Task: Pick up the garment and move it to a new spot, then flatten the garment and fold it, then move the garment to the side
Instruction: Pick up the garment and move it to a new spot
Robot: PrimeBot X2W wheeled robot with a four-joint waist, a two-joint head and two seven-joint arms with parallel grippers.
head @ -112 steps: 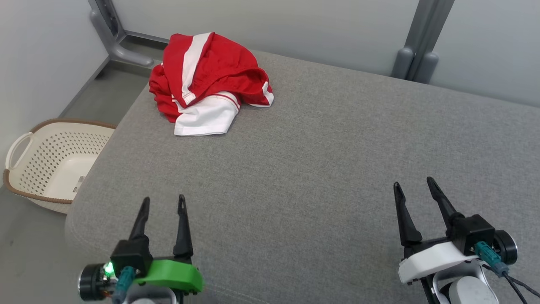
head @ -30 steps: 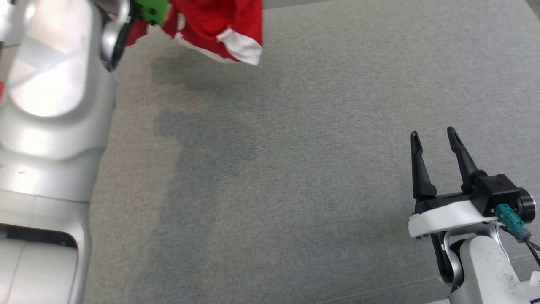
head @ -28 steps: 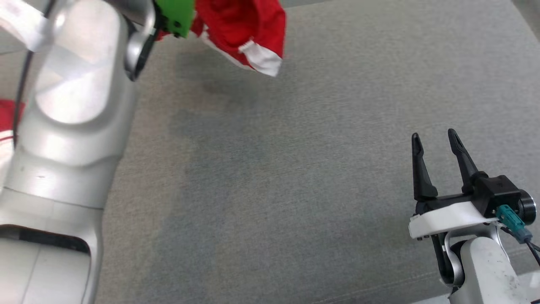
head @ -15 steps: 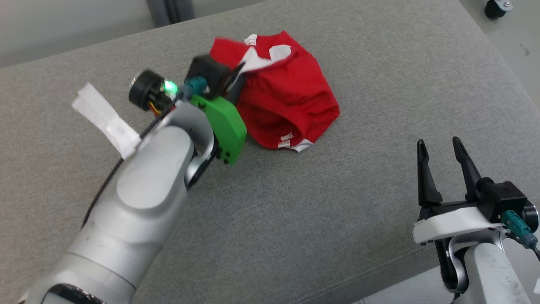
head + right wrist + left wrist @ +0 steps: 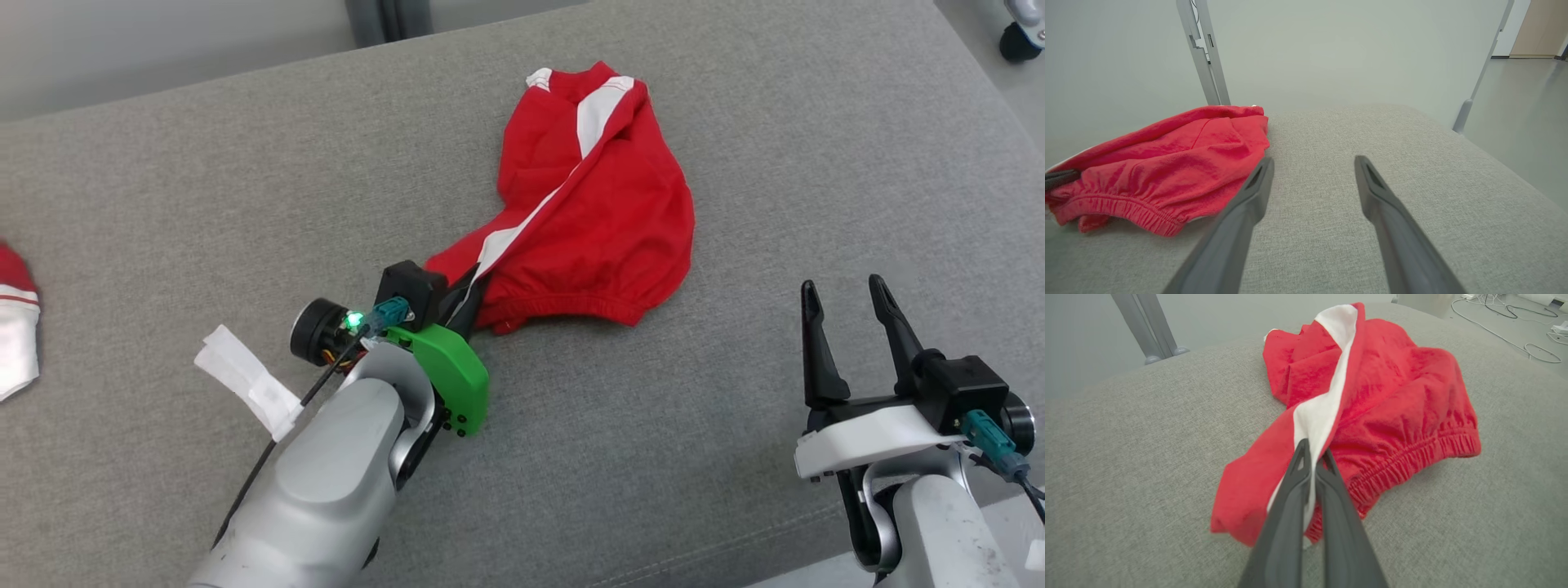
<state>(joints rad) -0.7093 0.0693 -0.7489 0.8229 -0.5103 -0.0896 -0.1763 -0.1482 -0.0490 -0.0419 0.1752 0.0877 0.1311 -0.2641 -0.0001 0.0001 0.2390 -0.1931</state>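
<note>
Garment (image 5: 604,229), red with white stripe, crumpled; left end effector (image 5: 1312,452) clamps it, right end effector (image 5: 842,284) apart.

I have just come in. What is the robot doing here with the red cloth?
The left gripper is shut on the red garment, pinching it at its near edge by the white stripe. The garment lies crumpled, not yet flattened, on the grey cushion. The right gripper is open and apart from the garment, holding nothing.

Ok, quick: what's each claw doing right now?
Left claw: shut on the red garment, pinching it at the white stripe.
Right claw: open, holding nothing.
</note>
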